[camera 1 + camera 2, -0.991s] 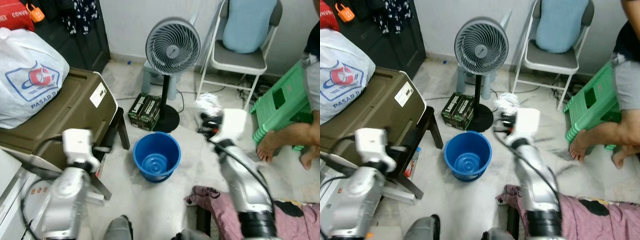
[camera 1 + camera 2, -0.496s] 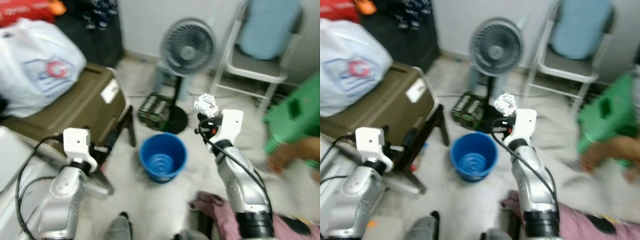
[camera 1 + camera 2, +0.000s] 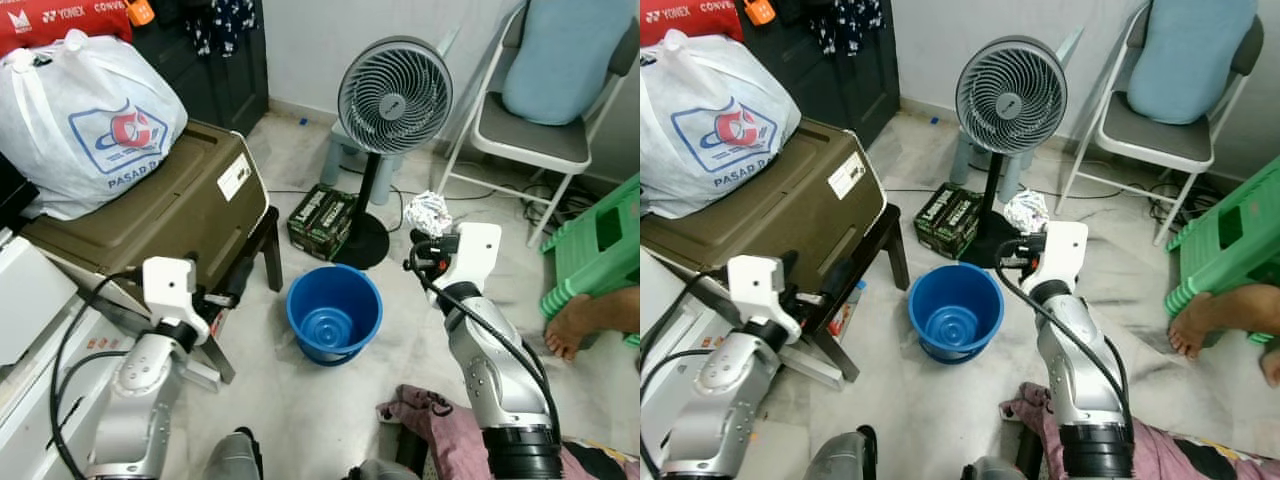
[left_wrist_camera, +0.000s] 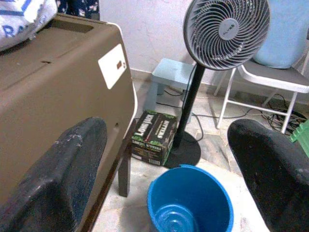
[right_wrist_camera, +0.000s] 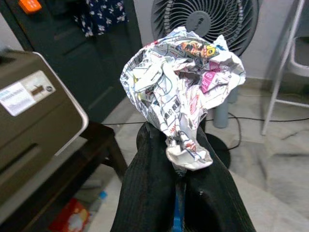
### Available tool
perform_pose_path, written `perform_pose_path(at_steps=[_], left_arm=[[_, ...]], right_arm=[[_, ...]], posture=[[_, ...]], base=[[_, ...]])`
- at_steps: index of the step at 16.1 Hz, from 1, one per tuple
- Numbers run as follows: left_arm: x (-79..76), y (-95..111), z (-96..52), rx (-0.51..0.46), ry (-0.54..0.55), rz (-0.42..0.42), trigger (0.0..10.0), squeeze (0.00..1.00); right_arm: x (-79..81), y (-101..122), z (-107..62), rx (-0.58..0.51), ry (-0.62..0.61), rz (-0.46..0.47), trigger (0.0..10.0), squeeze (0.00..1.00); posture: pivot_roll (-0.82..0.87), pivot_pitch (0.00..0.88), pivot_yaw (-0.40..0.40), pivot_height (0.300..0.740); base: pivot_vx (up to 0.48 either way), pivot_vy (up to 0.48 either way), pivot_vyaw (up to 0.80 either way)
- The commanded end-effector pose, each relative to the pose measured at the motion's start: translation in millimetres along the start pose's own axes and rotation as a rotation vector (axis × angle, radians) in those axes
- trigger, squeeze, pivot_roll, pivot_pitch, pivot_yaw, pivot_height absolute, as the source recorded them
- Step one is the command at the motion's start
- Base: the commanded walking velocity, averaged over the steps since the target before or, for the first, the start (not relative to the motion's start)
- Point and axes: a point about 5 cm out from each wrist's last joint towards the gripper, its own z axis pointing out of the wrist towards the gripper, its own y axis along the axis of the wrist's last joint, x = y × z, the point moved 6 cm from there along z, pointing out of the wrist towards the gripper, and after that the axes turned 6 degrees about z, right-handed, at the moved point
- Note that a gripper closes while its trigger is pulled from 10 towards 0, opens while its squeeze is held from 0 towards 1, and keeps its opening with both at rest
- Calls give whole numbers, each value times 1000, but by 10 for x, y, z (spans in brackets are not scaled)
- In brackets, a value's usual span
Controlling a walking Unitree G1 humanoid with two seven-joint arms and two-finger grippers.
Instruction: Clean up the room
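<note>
Right wrist view showed the right gripper (image 5: 179, 159) clenched on a ball of crumpled newspaper (image 5: 181, 94), the two black fingers (image 5: 145, 193) pinching its lower end while the bulk of the wad stood clear above them. From the head, the paper (image 3: 429, 212) was held up in the air, to the right of the blue bucket (image 3: 334, 312) on the floor and near the base of the fan (image 3: 388, 95). It was not over the bucket's rim yet.

The left gripper (image 4: 169, 159) was released, fingers spread wide, held beside the edge of the brown trunk (image 3: 150, 205) and holding nothing. A white plastic bag (image 3: 85, 120) sat on the trunk's top.

By the look of it the wad was very light and soft: it would crush rather than resist, and loose folds could slip out of a grip taken at one end only. Pinching through the thick middle would be the surer hold. The bucket seemed the likely place for it, so the paper would need carrying left until it stood above the opening
</note>
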Motion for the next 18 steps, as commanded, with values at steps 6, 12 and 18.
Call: perform_pose_path(at_steps=[6,12,18], left_arm=[[2,36,-12,-13,-6,-4,10000,0],[4,34,-5,-12,-9,-1,10000,0],[4,25,-9,-8,-8,3,10000,0]], right_arm=[[48,14,17,-2,14,-4,10000,0],[49,11,16,-3,13,1,10000,0],[84,2,11,-3,29,-1,10000,0]], posture=[[-10,125,-72,740],[-12,123,-71,740],[-7,122,-69,740]], base=[[194,0,0],[96,0,0],[238,0,90]])
